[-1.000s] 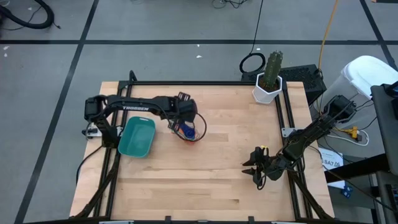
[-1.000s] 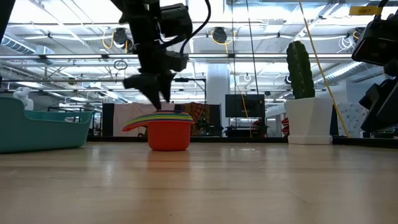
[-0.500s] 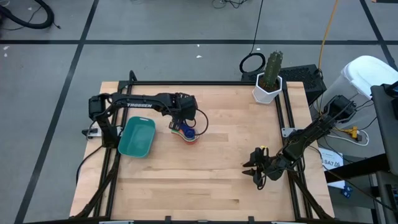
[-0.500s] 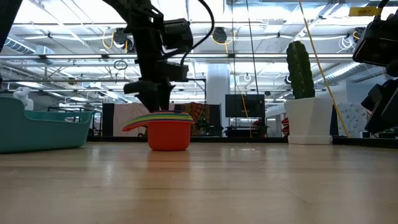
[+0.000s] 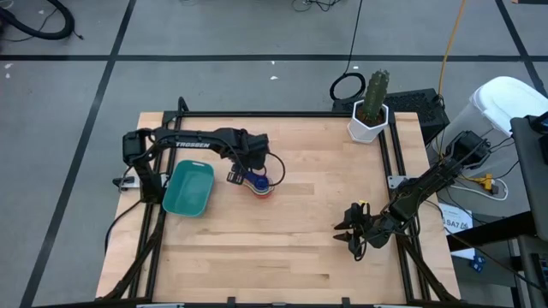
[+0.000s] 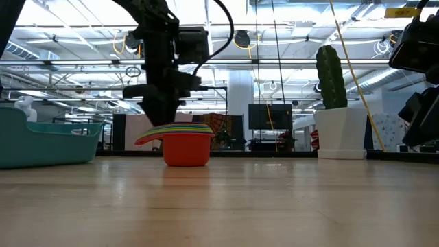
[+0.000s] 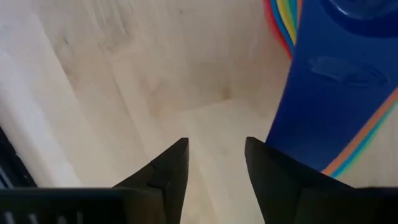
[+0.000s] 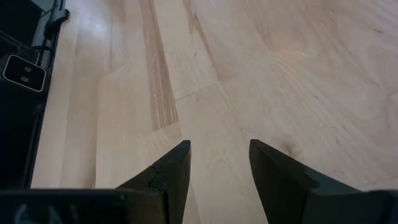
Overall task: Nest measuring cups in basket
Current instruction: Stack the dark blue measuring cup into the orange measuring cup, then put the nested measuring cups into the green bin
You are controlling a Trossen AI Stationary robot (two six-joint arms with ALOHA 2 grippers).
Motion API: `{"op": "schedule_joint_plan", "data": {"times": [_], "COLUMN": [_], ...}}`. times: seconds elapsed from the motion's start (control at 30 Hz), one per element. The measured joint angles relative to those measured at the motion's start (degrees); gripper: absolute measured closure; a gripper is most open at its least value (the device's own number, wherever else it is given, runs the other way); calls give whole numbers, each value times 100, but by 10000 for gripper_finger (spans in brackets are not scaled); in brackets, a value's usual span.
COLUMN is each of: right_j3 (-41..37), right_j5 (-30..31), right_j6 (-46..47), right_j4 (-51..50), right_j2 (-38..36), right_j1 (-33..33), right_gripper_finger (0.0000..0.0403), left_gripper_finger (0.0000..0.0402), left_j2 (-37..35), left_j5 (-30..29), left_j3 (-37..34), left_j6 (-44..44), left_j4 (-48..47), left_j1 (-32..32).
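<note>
The small plastic measuring cups (image 5: 259, 184) sit nested in one stack on the pale wooden bench (image 5: 291, 239), a red cup (image 6: 186, 148) outermost at the bottom with yellow, green and blue rims layered above it. The stack stands just right of the teal-green rectangular plastic basket (image 5: 188, 189), apart from it. The left pincer (image 5: 239, 175) hangs over the stack's handle side, between basket and cups. From its wrist, the two dark fingers (image 7: 168, 171) are parted by a narrow gap with only bare wood between them; the flat dark blue handle (image 7: 333, 106) lies just beside one finger, not gripped. The right pincer (image 5: 349, 229) rests low near the bench's right edge, well apart from the cups, fingers parted and empty.
</note>
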Motion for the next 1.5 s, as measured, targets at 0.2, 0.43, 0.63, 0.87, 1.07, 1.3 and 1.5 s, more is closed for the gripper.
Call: {"op": "schedule_joint_plan", "data": {"times": [0.2,0.43,0.63,0.87,1.07,1.3,1.5], "right_j3": [0,0,0,0,0,-2,-2], "right_j5": [0,0,0,0,0,0,0], "right_j6": [0,-1,0,0,-7,-26,-123], "right_j4": [0,0,0,0,0,-119,-118], "right_j2": [0,0,0,0,0,0,0], "right_j1": [0,0,0,0,0,0,-2], "right_gripper_finger": [248,248,248,248,248,248,248], "left_gripper_finger": [254,254,256,256,256,256,237], "left_j2": [0,0,0,-2,-96,-747,-1072], "left_j5": [-2,-7,-3,-62,-789,-1041,-137], "left_j3": [0,0,0,0,0,137,539], "left_j6": [-82,-162,-244,-233,-75,-505,-1434], "left_j4": [-256,-269,-518,-527,-630,-696,-949], "left_j1": [-39,-52,-224,-337,-330,-351,-582]}}
